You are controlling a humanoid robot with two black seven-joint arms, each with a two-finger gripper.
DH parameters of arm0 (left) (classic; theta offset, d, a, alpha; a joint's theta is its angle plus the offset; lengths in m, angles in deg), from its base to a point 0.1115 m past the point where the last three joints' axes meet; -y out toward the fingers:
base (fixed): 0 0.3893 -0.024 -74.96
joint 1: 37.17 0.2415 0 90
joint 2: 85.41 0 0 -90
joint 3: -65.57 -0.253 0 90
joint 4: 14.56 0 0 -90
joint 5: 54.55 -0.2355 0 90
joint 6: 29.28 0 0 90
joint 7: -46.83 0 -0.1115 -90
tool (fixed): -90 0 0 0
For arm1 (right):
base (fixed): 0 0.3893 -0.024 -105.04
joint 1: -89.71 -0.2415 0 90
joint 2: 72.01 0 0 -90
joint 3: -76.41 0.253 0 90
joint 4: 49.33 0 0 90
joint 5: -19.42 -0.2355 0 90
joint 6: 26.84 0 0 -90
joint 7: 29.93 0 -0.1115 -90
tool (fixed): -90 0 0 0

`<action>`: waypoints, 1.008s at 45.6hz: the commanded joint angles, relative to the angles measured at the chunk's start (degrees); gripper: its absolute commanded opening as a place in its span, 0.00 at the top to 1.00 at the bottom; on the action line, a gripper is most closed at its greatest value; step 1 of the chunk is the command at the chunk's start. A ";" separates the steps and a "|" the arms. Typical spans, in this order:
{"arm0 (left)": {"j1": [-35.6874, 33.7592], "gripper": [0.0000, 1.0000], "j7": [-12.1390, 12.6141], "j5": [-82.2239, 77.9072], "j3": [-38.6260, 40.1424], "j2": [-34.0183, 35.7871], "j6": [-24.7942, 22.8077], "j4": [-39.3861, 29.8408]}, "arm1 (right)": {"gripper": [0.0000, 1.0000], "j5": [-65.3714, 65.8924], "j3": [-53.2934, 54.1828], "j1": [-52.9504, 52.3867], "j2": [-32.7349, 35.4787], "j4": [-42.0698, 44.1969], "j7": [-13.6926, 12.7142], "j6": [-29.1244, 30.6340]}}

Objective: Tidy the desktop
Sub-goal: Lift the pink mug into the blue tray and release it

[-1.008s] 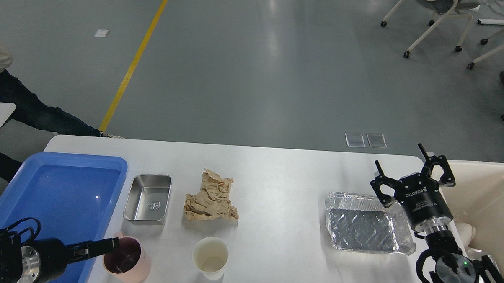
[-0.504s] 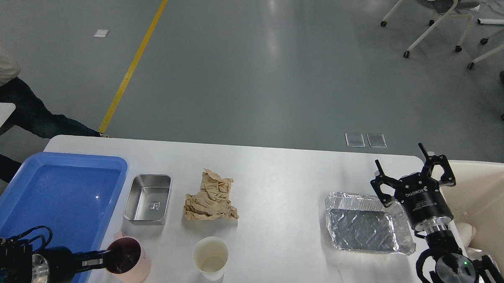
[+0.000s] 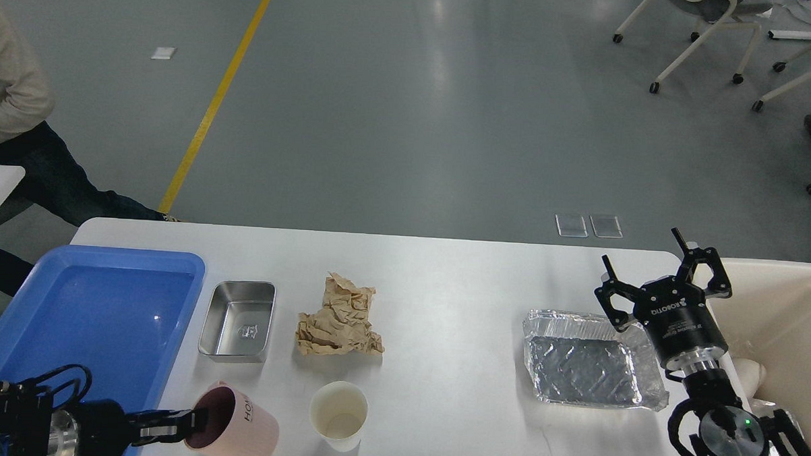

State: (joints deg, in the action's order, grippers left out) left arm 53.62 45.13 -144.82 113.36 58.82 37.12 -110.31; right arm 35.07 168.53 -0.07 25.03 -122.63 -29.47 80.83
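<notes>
While my left gripper (image 3: 193,428) pinches the rim of the tilted pink mug (image 3: 236,428) above the desktop (image 3: 444,290), I judge the next move is carrying it leftward into the blue tray (image 3: 92,311). My right gripper (image 3: 660,284) hangs wide, empty.

counter (image 3: 443,297): bare from centre toward 3 o'clock, open lane between paper (image 3: 338,317) and foil tray (image 3: 590,359) | 9 o'clock: blue tray (image 3: 11,329), steel tin (image 3: 237,320) just beside | 6–7 o'clock: white cup (image 3: 338,414), tilted pink cup (image 3: 236,428) close together | 3 o'clock edge: bin (image 3: 787,322)
</notes>
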 commanded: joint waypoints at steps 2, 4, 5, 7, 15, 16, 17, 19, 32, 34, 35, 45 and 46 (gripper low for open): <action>-0.09 1.00 -1.63 0.71 4.93 4.21 -1.19 -1.98 | 0.00 0.00 -0.01 -0.04 -0.01 0.09 -0.02 0.00; -0.09 1.00 -1.99 0.71 7.57 4.48 -1.71 -2.07 | 0.00 0.00 -0.10 -0.04 0.08 0.09 -0.02 0.00; -0.09 1.00 -1.99 0.71 8.80 4.48 -2.07 -2.07 | 0.00 0.00 -0.10 -0.04 0.08 0.09 0.07 0.00; -0.17 1.00 -1.90 0.71 11.52 4.65 -3.20 -2.42 | 0.00 0.00 -0.10 0.04 0.08 0.09 -0.02 0.00; -0.09 1.00 -1.99 3.86 26.46 4.83 -14.01 -3.12 | 0.00 0.00 -0.10 0.13 -0.01 0.09 -0.02 0.00; -0.09 1.00 -1.99 4.39 28.48 4.83 -15.41 -3.12 | 0.00 0.00 -0.10 0.13 -0.09 0.09 -0.02 0.00; -0.09 1.00 -1.99 4.66 30.33 4.83 -16.73 -3.12 | 0.00 0.00 -0.10 0.13 -0.18 0.09 -0.02 0.00; -0.09 1.00 -1.99 4.92 33.67 4.74 -18.67 -3.12 | 0.00 0.00 -0.10 0.13 -0.45 0.00 -0.02 0.00; 0.44 1.00 -1.81 5.01 38.52 4.83 -21.93 -2.33 | 0.00 0.00 -0.10 0.31 -0.62 -0.08 -0.02 0.00; 0.96 1.00 -1.64 4.84 38.34 4.74 -21.76 -1.72 | 0.00 0.00 -0.10 0.39 -0.54 -0.08 -0.02 0.00; 1.40 1.00 -1.55 4.84 38.17 4.65 -21.67 -1.28 | 0.00 0.00 -0.10 0.39 -0.54 -0.08 -0.02 0.00; 7.03 1.00 -1.64 1.94 37.38 3.25 -19.04 6.45 | 0.00 0.00 -0.10 0.31 -0.62 -0.08 -0.02 0.00; 7.55 1.00 -1.64 1.41 37.20 2.90 -18.68 7.50 | 0.00 0.00 -0.10 0.31 -0.62 -0.08 -0.02 0.00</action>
State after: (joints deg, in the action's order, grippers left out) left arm 58.65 43.74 -141.34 151.15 62.84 16.71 -107.11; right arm 35.07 168.43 0.33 24.56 -122.72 -29.49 80.83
